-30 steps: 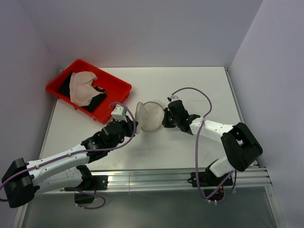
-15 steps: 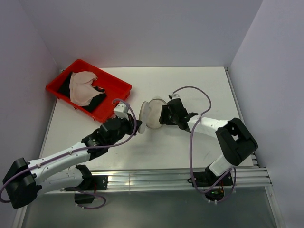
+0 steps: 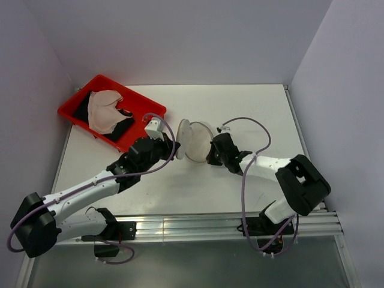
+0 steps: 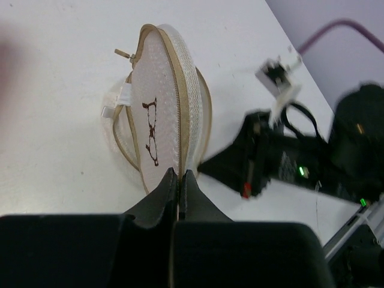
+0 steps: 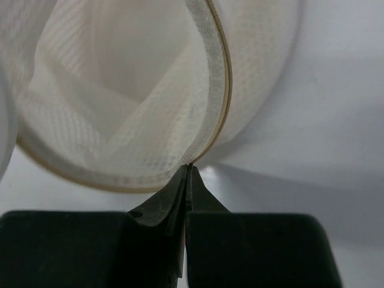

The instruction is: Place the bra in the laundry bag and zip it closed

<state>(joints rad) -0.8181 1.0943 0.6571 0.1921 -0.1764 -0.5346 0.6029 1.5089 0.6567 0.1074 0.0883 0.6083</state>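
Item: small round drum-shaped laundry bag (image 3: pixel 195 144) of translucent white mesh, standing on edge near the middle of the white table (image 3: pixel 252 108), between the two arms, with its circular flap hanging ajar on the left side. The left gripper (image 4: pixel 180 175) is pinching the flap's beige zip edge with jaws pressed together. The left wrist view is showing this grip, along with the small black outline (image 4: pixel 150 133) printed on the flap and the metal zip pull (image 4: pixel 124 54) sticking out at the far rim. The right gripper (image 5: pixel 188 171) is clamping the white rim of the bag's open mouth, jaws closed on it. The right wrist view is looking into the mesh hollow. The overhead view alone is showing the pale beige padded bra (image 3: pixel 105 110), lying on black cloth (image 3: pixel 124 126) in the red plastic tray (image 3: pixel 153 109) at the far left corner, well apart from the bag.
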